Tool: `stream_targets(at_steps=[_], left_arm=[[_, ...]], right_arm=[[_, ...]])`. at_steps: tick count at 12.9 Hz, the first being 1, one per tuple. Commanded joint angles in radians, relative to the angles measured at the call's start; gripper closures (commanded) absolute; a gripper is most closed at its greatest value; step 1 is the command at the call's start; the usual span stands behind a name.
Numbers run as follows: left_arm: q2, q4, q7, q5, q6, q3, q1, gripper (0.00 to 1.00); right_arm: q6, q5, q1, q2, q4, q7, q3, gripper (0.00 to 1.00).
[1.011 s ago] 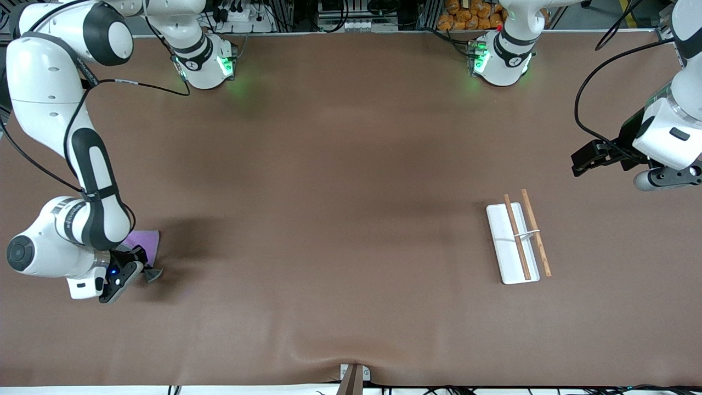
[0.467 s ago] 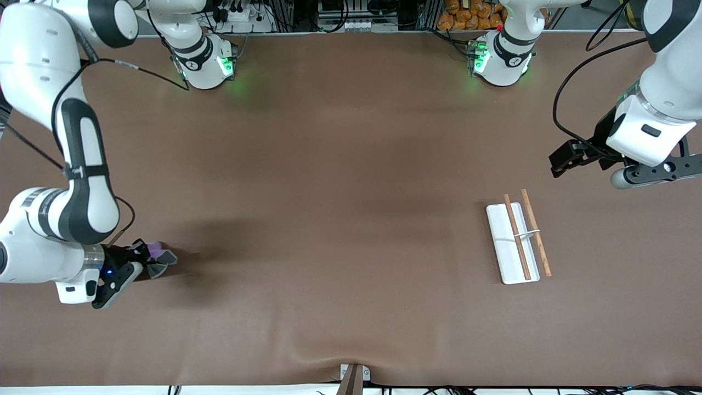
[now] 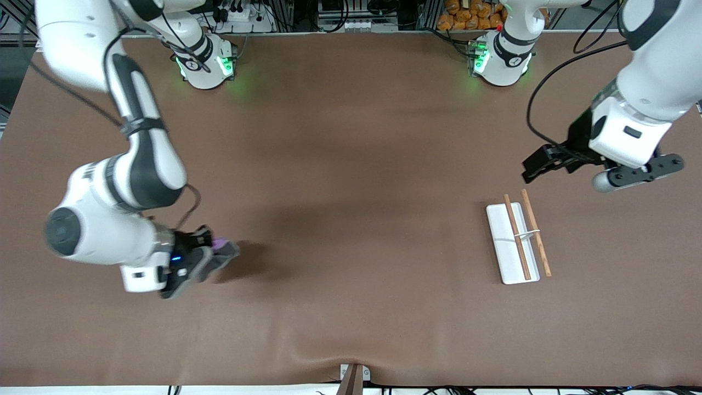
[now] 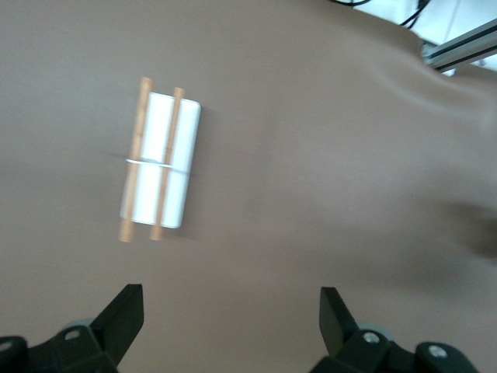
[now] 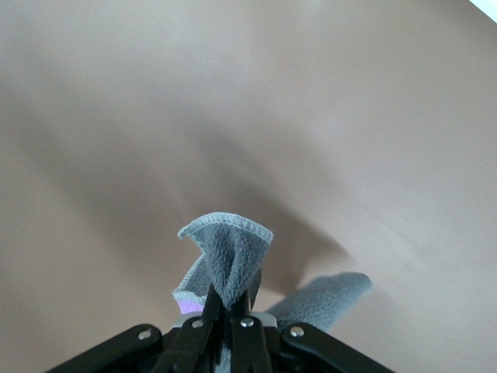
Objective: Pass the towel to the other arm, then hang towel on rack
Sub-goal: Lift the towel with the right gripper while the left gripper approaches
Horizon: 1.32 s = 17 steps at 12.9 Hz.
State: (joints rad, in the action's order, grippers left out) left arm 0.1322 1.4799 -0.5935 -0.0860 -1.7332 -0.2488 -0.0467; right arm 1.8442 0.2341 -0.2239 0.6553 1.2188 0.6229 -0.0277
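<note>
brown tabletop: right gripper [image 3: 219, 258] pinches the towel [image 3: 226, 251] aloft near its end; left gripper [image 3: 535, 167], fingers wide, moves high near the rack [image 3: 513, 241]. handover and hanging remain.

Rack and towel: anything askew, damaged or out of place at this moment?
Nothing stands out. The rack sits flat with both rods in place, and the towel hangs bunched from the shut right hand. The left hand is open above the table.

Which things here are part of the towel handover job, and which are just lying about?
Job: towel, pinched in the shut right gripper and lifted over the table; rack toward the left arm's end; open left gripper, empty, above the table near the rack.
Lying about: nothing on the table.
</note>
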Motion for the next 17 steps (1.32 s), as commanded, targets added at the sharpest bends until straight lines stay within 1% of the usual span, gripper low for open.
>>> stream_targets(at_steps=[1,4,5,7,9,10,11,12,14,17], left_arm=[[0.026,-0.006,-0.087,-0.055,-0.038,-0.001,-0.028,0.0],[0.053,-0.004,-0.133,-0.078,-0.04,-0.003,-0.055,0.0],[0.055,-0.006,-0.143,-0.124,-0.04,-0.003,-0.055,0.0],[0.075,-0.006,-0.149,-0.251,-0.04,-0.003,-0.053,0.0],[0.099,-0.009,-0.15,-0.32,-0.043,-0.003,-0.055,0.0],[0.115,-0.004,-0.153,-0.372,-0.043,-0.003,-0.052,0.06],[0.136,-0.001,-0.17,-0.423,-0.043,-0.003,-0.05,0.11],[0.144,-0.003,-0.198,-0.452,-0.043,-0.003,-0.055,0.13],[0.165,-0.004,-0.271,-0.544,-0.064,-0.001,-0.055,0.22],[0.178,-0.007,-0.305,-0.681,-0.068,-0.001,-0.045,0.33]], right_arm=[[-0.008,0.024,-0.032,-0.008,-0.041,-0.156,-0.052,1.0],[-0.002,0.021,-0.035,-0.006,-0.076,-0.375,-0.187,1.0],[-0.002,0.021,-0.037,-0.006,-0.082,-0.431,-0.226,1.0],[0.009,0.021,-0.037,-0.008,-0.085,-0.523,-0.299,1.0],[0.036,0.021,-0.037,-0.009,-0.102,-0.607,-0.363,1.0],[0.076,0.021,-0.043,-0.009,-0.105,-0.652,-0.395,1.0],[0.122,0.019,-0.051,-0.009,-0.107,-0.693,-0.414,1.0],[0.154,0.019,-0.072,-0.011,-0.108,-0.731,-0.417,1.0],[0.193,0.019,-0.109,-0.013,-0.11,-0.794,-0.417,1.0],[0.245,0.014,-0.158,-0.023,-0.116,-0.894,-0.416,1.0]])
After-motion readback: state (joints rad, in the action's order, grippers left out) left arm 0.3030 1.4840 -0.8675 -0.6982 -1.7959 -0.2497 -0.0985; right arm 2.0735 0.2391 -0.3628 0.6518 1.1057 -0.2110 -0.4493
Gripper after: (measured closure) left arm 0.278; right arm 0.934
